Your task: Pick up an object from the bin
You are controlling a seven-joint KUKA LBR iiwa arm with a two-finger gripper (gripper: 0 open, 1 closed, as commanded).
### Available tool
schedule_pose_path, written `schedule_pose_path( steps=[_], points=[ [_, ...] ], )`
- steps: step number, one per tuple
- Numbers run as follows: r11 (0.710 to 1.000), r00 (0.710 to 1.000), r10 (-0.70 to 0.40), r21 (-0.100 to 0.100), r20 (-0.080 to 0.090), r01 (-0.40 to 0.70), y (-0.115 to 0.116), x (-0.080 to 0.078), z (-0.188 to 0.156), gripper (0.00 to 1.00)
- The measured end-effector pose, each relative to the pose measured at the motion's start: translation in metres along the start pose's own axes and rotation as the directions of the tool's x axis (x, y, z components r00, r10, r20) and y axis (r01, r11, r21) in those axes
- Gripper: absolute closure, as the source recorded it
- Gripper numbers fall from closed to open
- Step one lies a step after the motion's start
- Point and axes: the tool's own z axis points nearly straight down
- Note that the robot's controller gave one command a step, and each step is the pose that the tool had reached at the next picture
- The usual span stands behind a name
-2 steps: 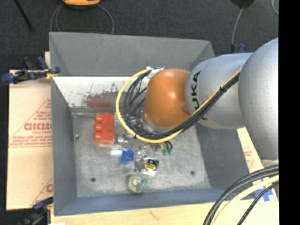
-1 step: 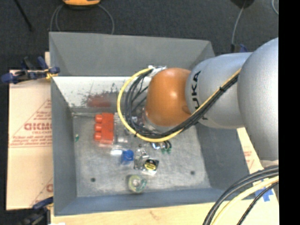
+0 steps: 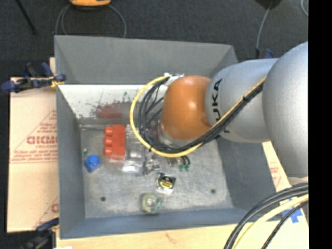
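Note:
My gripper [image 3: 151, 140] is low in the middle of the bin, mostly hidden under the arm's orange cover and cables. Just left of it lies a red-orange block [image 3: 114, 141]. Right below the gripper sits a clear, shiny plastic piece [image 3: 134, 161], and I cannot tell whether they touch. A small black and yellow thing [image 3: 166, 182] lies a little in front of the gripper. Small green bits [image 3: 182, 164] rest to its right.
A small blue thing [image 3: 92, 163] lies near the bin's left wall. A round green and white thing [image 3: 150, 203] rests by the front wall. The arm reaches in from the right and covers the bin's back right part.

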Motion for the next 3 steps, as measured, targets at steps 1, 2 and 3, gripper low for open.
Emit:
schedule_pose_path(
  steps=[1,2,3],
  points=[
    [1.0,1.0,-0.001,0.0,-0.026,0.001,0.0,0.007,0.005,0.0],
    [0.983,0.983,0.183,0.006,-0.025,-0.183,-0.032,0.037,-0.006,0.0],
    [0.949,0.949,0.316,0.005,-0.016,-0.316,-0.053,0.046,0.04,0.0]
  ],
)
